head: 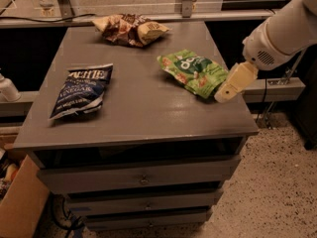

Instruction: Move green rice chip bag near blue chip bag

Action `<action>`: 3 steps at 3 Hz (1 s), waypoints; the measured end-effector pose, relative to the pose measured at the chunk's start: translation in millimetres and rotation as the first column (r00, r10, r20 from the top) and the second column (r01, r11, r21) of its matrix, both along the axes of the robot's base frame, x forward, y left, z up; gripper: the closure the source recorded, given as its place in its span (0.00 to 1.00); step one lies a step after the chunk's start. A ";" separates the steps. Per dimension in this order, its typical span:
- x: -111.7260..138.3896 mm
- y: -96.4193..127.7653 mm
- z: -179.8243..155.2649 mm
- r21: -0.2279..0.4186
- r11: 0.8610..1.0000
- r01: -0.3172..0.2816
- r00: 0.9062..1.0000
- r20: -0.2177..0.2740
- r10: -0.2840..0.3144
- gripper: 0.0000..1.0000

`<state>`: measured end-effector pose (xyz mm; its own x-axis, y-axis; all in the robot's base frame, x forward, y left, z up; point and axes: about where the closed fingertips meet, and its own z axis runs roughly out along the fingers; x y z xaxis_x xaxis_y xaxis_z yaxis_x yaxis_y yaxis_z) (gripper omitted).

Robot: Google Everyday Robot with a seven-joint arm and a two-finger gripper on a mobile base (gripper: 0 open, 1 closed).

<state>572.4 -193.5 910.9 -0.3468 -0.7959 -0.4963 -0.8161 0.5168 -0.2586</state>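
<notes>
The green rice chip bag [194,72] lies flat on the right side of the grey cabinet top [143,108]. The blue chip bag [82,90] with white "VINEGAR" lettering lies on the left side, well apart from the green bag. My gripper [232,85] comes in from the right on a white arm. Its cream-coloured tip sits just over the right end of the green bag, near the cabinet's right edge.
A brown-and-cream snack bag [131,29] lies at the back of the top. Drawers [141,177] are below the top. A cardboard box [20,202] stands on the floor at the left. A metal rail [148,16] runs behind the cabinet.
</notes>
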 end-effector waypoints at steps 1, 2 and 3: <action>23.1 11.0 -17.5 0.043 0.999 0.016 1.000 -0.010 -0.016 0.00; 44.7 17.6 -38.2 0.083 0.996 0.040 0.999 -0.025 -0.038 0.00; 59.2 29.9 -59.9 0.098 0.994 0.056 0.997 -0.052 -0.051 0.00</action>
